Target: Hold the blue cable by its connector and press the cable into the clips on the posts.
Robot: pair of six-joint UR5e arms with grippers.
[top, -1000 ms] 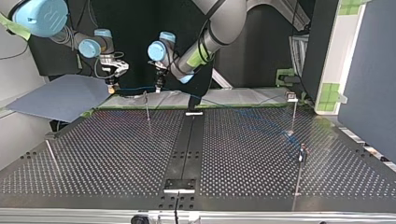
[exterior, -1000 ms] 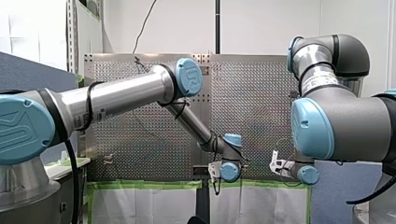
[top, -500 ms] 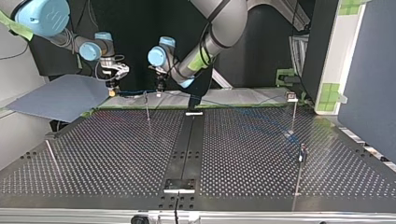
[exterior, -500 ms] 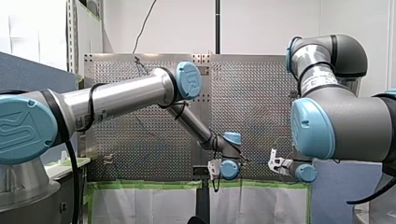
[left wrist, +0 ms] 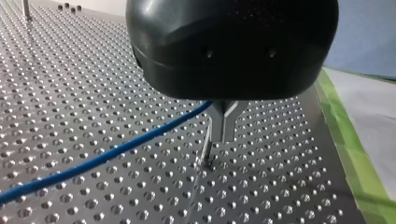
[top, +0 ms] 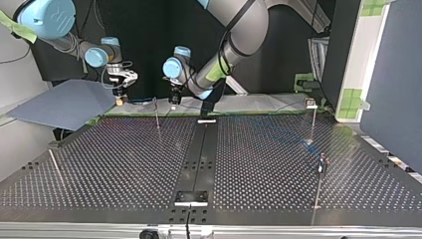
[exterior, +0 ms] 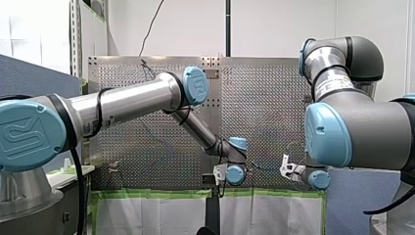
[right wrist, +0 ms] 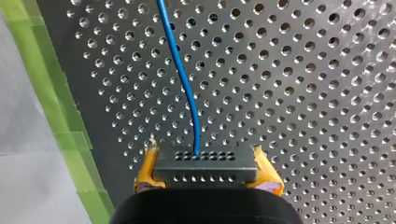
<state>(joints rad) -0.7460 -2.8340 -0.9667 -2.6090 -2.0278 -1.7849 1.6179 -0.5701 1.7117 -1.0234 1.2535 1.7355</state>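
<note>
Both hands are gripping the blue cable (right wrist: 184, 79)!
My right hand (right wrist: 208, 164) is clamping the connector (right wrist: 205, 175); my left hand (left wrist: 223, 133) is pinching the cable in front of the upright board.

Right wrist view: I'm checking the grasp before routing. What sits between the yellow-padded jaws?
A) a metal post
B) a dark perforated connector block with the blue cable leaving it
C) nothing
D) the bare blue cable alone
B: the dark perforated connector block sits in the shut jaws of my right gripper, between its yellow pads, and the thin blue cable runs out of it in front of the upright perforated metal board.
</note>
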